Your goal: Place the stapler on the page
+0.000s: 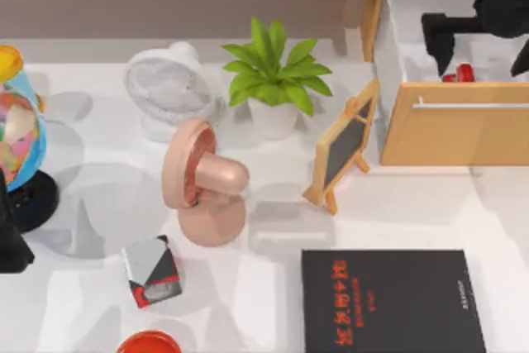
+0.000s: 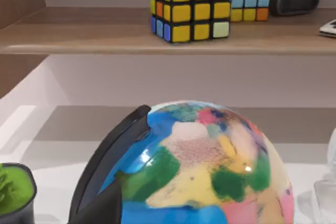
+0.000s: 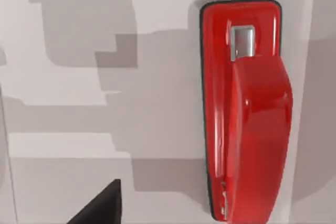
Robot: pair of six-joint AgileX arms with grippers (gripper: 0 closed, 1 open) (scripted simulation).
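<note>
- Top view: the right gripper [image 1: 483, 59] hangs over an open wooden drawer [image 1: 450, 134] at the far right corner of the white table [image 1: 99, 303], its dark fingers pointing down on either side of the small glossy red stapler [image 1: 459, 73], which lies inside the drawer against its front wall. The jaws look spread and hold nothing. The large flat black book cover with red characters, the page [image 1: 393, 303], lies at the near edge of the table, right of centre, well apart from the drawer. The step in hand is judged to be the reach for the stapler; the next move calls for a descent, a pinch across its narrow body, then a lift clear of the drawer wall.
- Left wrist view: a multicoloured globe [image 2: 210, 171] stands close ahead of the parked arm, with a colourful puzzle cube [image 2: 191, 8] on a shelf beyond. The left gripper sits at the table's left edge; whether its fingers are spread cannot be told.
- Right wrist view: the stapler [image 3: 245, 108] lies flat on the pale drawer floor, untouched, one dark fingertip [image 3: 100, 205] off to its side.
</note>
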